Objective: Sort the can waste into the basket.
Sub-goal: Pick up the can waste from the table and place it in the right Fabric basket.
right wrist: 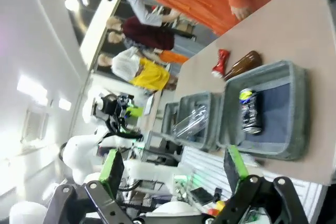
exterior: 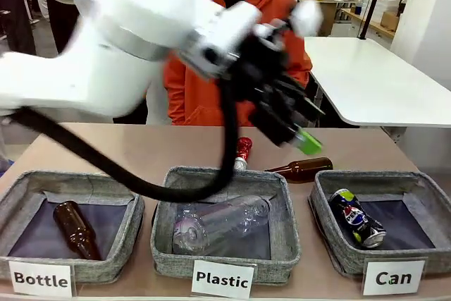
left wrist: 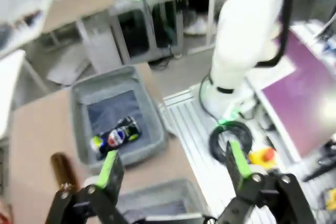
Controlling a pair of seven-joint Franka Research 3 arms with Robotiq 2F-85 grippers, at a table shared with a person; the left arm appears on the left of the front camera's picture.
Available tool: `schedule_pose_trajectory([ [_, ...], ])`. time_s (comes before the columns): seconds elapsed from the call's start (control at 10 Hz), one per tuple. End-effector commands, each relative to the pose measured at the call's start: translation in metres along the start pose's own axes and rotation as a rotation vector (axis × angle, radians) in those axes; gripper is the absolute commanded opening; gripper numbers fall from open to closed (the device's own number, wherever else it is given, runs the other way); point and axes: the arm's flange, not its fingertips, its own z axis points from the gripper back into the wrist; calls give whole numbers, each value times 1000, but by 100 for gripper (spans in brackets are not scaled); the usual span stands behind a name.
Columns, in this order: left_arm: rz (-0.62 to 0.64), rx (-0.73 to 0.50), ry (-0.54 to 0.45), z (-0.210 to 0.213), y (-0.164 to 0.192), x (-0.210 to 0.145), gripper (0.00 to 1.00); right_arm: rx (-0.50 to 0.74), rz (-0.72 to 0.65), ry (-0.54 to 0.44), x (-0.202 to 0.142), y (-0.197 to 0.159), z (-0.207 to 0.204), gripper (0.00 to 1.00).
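Front labels (exterior: 223, 279) read "Bottle", "Plastic", "Can". The basket (exterior: 331, 244) marked "Can" contains the black Pepsi can (exterior: 357, 218). The crushed red can (exterior: 243, 149) lies on the table (exterior: 141, 149) at the basket's 10 o'clock. Left gripper (left wrist: 173, 163): jaws spread wide, empty. Right gripper (right wrist: 173, 163): jaws likewise spread, empty.

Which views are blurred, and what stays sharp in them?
Front view: left arm motion-blurred, basket labels sharp. Left wrist view: soft throughout, black can smeared. Right wrist view: rolled sideways, fairly sharp, glare at its left.
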Motion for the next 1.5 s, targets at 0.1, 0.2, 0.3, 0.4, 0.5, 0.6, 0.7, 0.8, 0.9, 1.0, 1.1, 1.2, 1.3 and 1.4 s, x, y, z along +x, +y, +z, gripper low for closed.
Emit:
schedule_pose_trajectory([
  [0.1,282,139,-120,135,-76,-80,100,55,-37,149,-21,36,-91,100],
  [0.2,415,128,-218,180,-80,-108,100,64,-37,223,-28,45,-128,100],
  [0.3,530,83,-308,219,-82,-134,100,72,-42,270,-34,53,-160,100],
  [0.4,605,26,-431,255,-91,-164,100,69,-40,330,-43,58,-190,100],
  [0.5,656,49,-543,295,-94,-198,100,35,-39,374,-47,58,-221,100],
  [0.6,731,60,-658,326,-107,-237,100,16,-49,429,-55,56,-248,100],
  [0.7,833,40,-743,345,-116,-274,100,19,-62,453,-62,55,-265,100],
  [0.8,923,12,-798,359,-114,-308,100,32,-59,451,-64,56,-278,100],
  [0.9,1007,15,-825,365,-115,-340,100,44,-37,453,-68,58,-283,100],
  [1.0,1056,7,-842,370,-113,-366,100,82,-37,446,-67,61,-285,100],
  [1.1,1053,27,-820,374,-112,-379,100,88,-40,417,-63,61,-287,100],
  [1.2,1008,36,-817,362,-128,-365,100,45,-15,480,-50,60,-277,100],
  [1.3,1008,36,-817,362,-128,-365,100,45,-15,480,-50,60,-277,100],
  [1.4,1008,36,-817,362,-128,-365,100,45,-15,480,-50,60,-277,100],
])
